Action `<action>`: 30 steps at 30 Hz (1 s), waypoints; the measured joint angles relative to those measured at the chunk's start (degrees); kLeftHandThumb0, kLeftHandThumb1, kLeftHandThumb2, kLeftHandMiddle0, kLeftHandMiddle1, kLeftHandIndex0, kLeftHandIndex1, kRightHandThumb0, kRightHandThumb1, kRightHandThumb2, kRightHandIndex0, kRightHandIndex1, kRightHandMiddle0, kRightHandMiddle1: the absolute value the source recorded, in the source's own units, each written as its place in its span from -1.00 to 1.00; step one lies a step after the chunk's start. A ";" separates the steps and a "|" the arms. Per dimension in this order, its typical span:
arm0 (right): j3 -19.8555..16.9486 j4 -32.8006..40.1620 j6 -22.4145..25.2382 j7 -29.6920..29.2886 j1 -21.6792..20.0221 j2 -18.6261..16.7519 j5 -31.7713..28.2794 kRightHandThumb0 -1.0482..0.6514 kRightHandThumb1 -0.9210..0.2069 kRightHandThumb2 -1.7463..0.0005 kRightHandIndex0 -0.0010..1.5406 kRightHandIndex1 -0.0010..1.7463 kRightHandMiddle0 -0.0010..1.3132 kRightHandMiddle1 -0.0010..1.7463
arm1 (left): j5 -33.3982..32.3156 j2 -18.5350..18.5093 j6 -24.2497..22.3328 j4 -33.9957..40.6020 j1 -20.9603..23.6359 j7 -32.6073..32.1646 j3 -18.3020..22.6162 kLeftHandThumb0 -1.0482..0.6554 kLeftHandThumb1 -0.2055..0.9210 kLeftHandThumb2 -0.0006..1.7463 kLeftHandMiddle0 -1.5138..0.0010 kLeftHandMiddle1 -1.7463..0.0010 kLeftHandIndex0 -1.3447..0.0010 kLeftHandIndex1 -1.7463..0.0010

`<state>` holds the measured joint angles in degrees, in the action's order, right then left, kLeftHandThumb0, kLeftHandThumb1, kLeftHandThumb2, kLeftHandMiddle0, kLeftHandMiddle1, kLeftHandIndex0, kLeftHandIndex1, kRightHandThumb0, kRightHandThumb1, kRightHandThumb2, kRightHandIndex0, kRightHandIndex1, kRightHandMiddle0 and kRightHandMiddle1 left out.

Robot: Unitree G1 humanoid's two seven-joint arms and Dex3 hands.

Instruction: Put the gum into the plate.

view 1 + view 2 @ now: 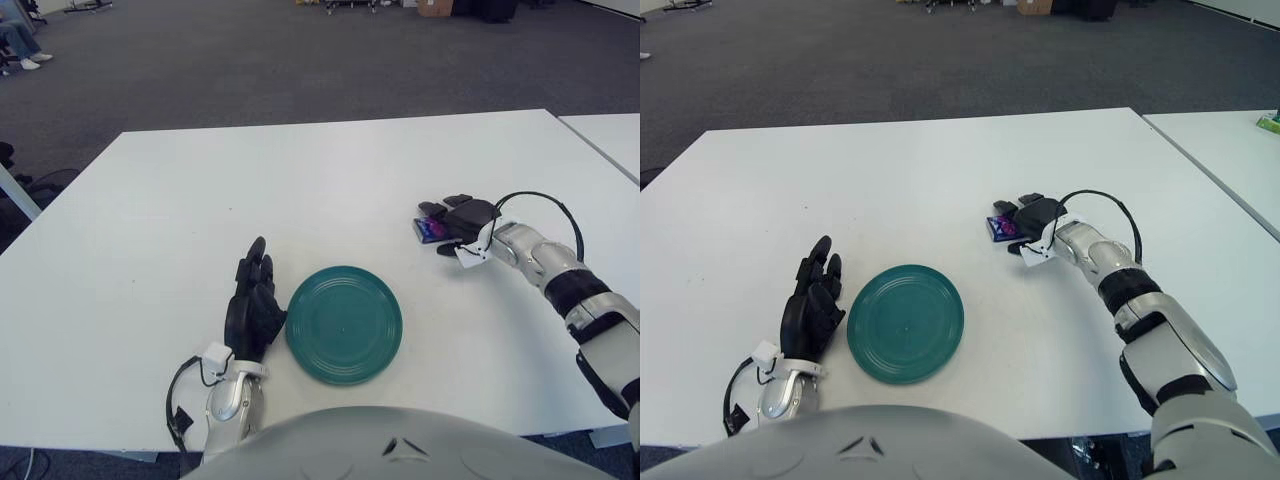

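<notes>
The gum (430,231), a small blue and purple pack, lies on the white table (330,180) to the upper right of the green plate (344,323). My right hand (452,224) is down on the pack. Its dark fingers (432,209) curl over the far side and the thumb sits at the near side, but most of the pack is visible. The plate has nothing in it. My left hand (254,300) shows just left of the plate with its fingers straight and nothing in them.
A second white table (610,135) stands close at the right, with a narrow gap between. Grey carpet lies beyond the table's far edge. A black cable (540,200) loops over my right wrist.
</notes>
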<state>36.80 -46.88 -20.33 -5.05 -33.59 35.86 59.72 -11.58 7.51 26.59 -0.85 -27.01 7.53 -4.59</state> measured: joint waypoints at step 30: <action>12.26 -25.33 8.94 -10.16 -12.99 -6.92 3.60 -0.24 -0.43 -0.10 0.05 1.00 -0.39 1.00 | -2.37 0.12 -1.82 1.22 -0.08 -1.36 0.08 -1.00 1.00 0.10 0.57 0.95 1.00 0.33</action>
<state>49.07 -72.21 -11.39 -15.21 -46.58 28.94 63.32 -13.95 7.63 24.77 0.37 -27.10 6.17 -4.51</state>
